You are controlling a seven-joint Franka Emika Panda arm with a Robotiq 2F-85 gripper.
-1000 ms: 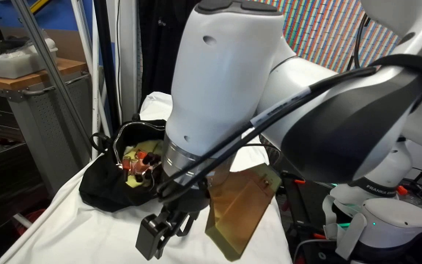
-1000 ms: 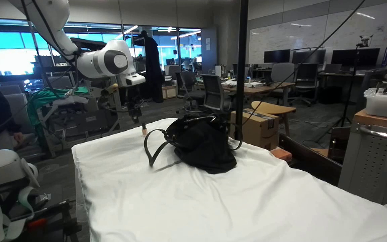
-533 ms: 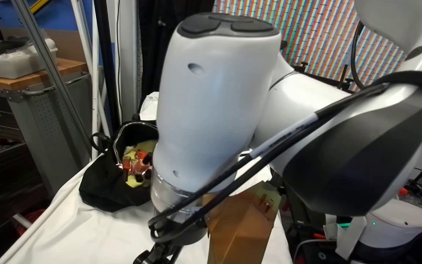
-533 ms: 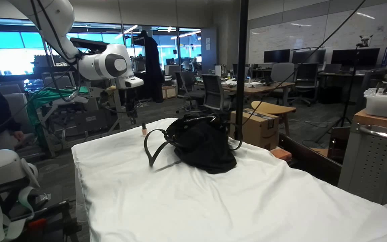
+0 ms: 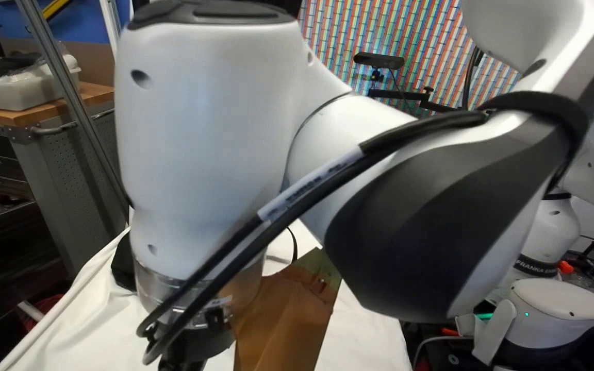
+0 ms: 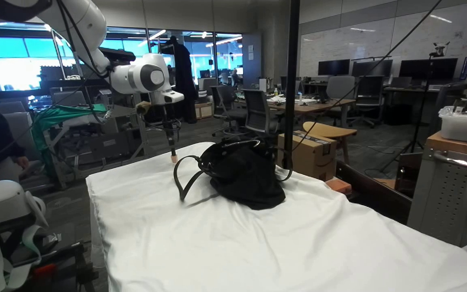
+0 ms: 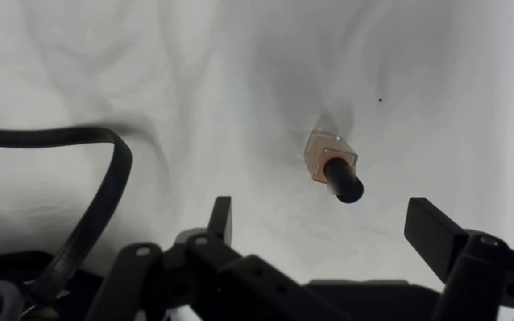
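Wrist view: the fingers [image 7: 433, 236] gape wide, and a black-capped peach bottle [image 7: 321, 154] stands upright on the white-covered worktop [image 7: 230, 147] near them. Since a moment ago the arm [image 5: 199, 129] has swung toward it, and in an exterior view now hides most of the black bag [image 5: 122, 263].

A glossy, rounded white robot arm [image 5: 204, 134] has a curved charcoal panel [image 5: 446, 221], black cables [image 5: 415, 133] with a white printed label [image 5: 311, 184] and, at its end, a black gripper [image 7: 321, 214] with grey pins [image 7: 143, 252].
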